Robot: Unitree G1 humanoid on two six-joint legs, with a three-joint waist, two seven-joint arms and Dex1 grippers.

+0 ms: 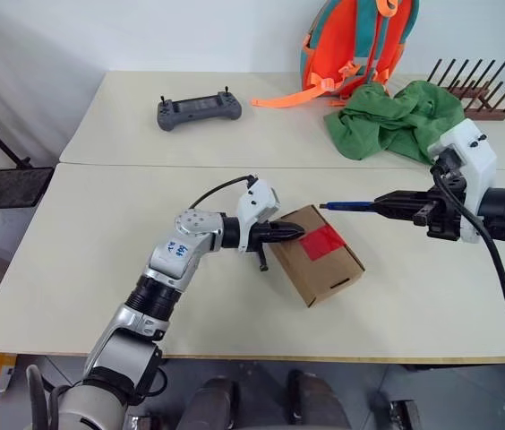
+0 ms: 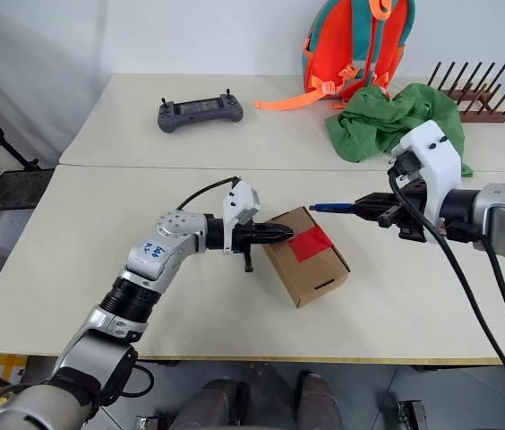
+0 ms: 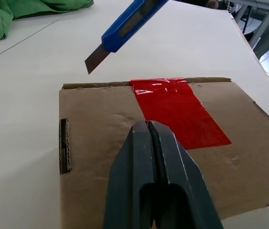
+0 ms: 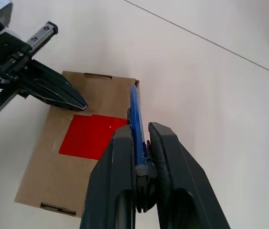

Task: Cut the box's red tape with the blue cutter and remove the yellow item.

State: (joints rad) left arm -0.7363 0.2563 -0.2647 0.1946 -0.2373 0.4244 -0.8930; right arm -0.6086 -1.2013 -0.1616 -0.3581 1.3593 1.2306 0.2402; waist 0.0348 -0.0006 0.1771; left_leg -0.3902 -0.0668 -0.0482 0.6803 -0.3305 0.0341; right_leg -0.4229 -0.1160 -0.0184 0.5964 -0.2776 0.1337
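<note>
Left hand (image 1: 293, 232) clenched, empty, fingertips resting on box (image 1: 317, 255) top at red tape (image 1: 322, 240) edge. Right hand (image 1: 380, 203) grasps blue cutter (image 1: 349, 206), blade bared, hovering just above box's far edge, apart from tape. Box lies on counter (image 1: 100, 269), flaps sealed.

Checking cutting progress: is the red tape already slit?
No, the red tape lies whole across the box, and the cutter blade hangs above the box edge, not touching.
</note>
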